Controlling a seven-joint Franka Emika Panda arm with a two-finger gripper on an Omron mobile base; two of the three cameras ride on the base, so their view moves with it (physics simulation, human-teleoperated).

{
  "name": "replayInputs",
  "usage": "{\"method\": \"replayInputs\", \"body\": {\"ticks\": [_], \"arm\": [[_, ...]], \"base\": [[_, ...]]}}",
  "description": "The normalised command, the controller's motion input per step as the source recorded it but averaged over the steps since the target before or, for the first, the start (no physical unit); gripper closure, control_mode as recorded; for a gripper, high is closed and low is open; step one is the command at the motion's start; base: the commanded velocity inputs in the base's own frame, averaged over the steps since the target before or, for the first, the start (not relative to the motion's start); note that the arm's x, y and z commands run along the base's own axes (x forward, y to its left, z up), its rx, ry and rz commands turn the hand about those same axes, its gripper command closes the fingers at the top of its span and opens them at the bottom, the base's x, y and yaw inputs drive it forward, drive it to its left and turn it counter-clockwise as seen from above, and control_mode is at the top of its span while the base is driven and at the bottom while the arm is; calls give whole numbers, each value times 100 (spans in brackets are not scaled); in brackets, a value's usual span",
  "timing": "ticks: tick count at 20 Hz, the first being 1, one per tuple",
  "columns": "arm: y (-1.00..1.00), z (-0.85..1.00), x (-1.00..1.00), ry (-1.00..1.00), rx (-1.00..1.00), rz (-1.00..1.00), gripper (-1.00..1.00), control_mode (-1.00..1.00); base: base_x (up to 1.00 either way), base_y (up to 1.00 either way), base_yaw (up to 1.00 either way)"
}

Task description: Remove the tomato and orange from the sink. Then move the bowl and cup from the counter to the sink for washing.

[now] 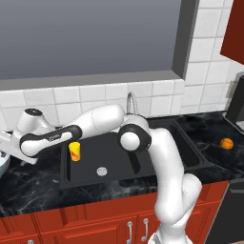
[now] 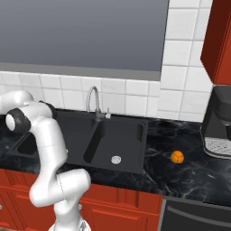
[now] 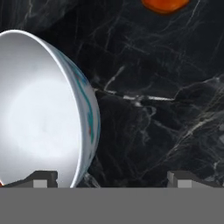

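Left of the sink (image 1: 143,174), on the black marble tabletop (image 1: 28,190): bowl (image 3: 43,109), pale bluish-white with a teal pattern on its outer wall, seen close up in the hand view and as a pale sliver at the frame edge in the left base view. Straddling its rim, jaws spread wide apart and clamped on nothing, one dark fingertip (image 3: 41,179) in front of the bowl's hollow, the other over bare marble; whether either one touches the bowl, cannot tell. Beyond the bowl in the hand view, well apart from it on the same marble, a dark red-orange ball cut off by the frame, apparently the tomato (image 3: 165,4). Standing upright in the sink's left basin near the round silver drain (image 1: 101,170): yellow cup (image 1: 75,151) with its red-orange mark. Behind the basins, curved steel faucet (image 2: 92,99). Right of the sink, out on the tabletop and well apart from the rim: bright orange (image 2: 177,156). Farther right still, against the white-tiled wall, a dark coffee machine (image 2: 219,124). Below the tabletop, red cabinet fronts (image 1: 95,224) with silver handles.
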Motion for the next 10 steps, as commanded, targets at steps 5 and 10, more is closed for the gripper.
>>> {"method": "replayInputs", "body": {"ticks": [5, 10], "arm": [[15, -8, 12, 0, -4, 0, -100, -100], [12, -8, 12, 0, -4, 0, -100, -100]], "base": [[0, 0, 0], [0, 0, 0]]}}
